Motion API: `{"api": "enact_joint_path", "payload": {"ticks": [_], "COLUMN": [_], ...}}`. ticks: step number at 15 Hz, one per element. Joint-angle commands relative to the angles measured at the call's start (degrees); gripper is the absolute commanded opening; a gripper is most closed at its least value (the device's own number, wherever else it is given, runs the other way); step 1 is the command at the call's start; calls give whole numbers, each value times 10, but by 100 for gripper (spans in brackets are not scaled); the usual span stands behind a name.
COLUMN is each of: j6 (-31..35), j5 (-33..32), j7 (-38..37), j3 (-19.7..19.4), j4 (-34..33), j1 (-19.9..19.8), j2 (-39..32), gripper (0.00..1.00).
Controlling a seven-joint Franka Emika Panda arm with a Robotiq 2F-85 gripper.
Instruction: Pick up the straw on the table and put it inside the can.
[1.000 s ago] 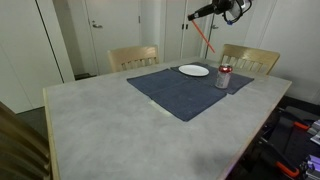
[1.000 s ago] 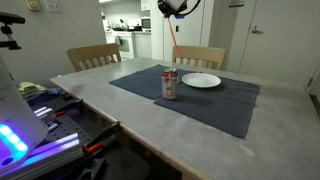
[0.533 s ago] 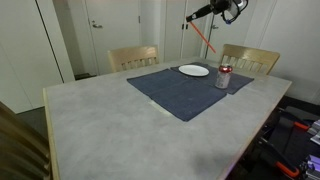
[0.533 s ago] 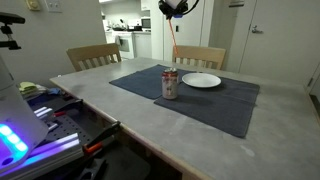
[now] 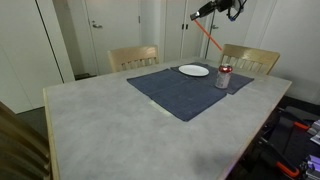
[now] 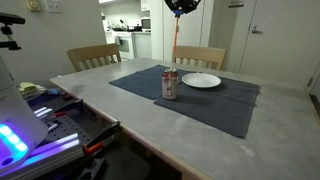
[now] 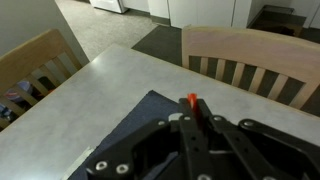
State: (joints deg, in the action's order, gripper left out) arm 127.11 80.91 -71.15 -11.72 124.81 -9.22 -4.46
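While the black gripper (image 6: 180, 7) pinches its top, one thin red straw (image 6: 175, 40) slants downward toward one red-silver can (image 6: 171, 84).

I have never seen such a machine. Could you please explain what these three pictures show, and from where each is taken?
This is one robot arm with a two-fingered gripper at its end. Two pictures come from cameras standing in the room, on different sides of the large light grey speckled table; the third comes from a camera on the wrist, looking down past the gripper. On the table lie two overlapping dark blue placemats, bearing a white round plate and a small red and silver drink can. The gripper, high above the table, is shut on a thin red drinking straw, which hangs below it.
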Motion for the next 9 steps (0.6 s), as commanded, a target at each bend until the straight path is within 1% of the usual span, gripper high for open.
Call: {"api": "enact_joint_path", "payload": {"ticks": [1,9], "j6": [21,25], "j5": [30,106], "j7": [-21,-26], "j3": [-8,-28], "j4": [24,75], "j1": [-15,-35], "j2": [20,28], "gripper": [2,2]}}
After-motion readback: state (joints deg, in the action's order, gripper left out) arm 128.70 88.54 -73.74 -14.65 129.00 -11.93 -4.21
